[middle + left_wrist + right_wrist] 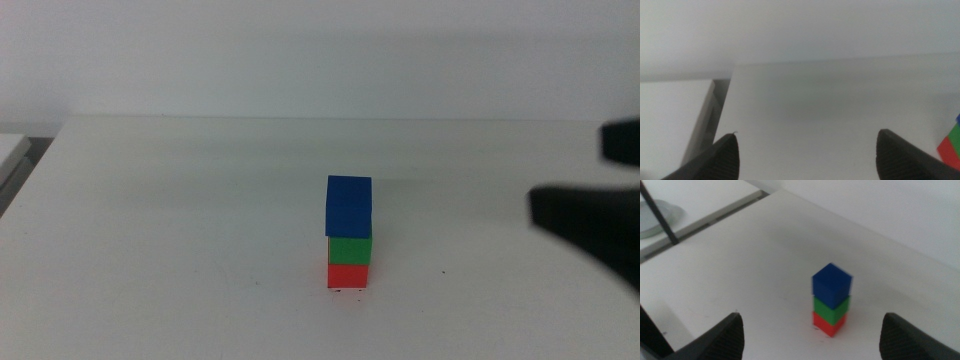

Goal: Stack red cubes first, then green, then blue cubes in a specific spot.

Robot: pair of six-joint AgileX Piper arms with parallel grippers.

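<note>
Three cubes stand stacked on the white table. The red cube is at the bottom, the green cube sits on it, and the blue cube is on top, turned slightly. Tiny black specks of the specific spot show at the stack's foot. My right gripper hovers open to the right of the stack, apart from it. Its wrist view shows the red cube, green cube and blue cube beyond the open gripper. My left gripper is open and holds nothing; the stack's edge shows at that frame's border.
A second white surface adjoins the table on the left, with a dark gap between them. A grey round dish lies beyond the table edge, and a finger of my left gripper shows in the air. One lone speck marks the table right of the stack.
</note>
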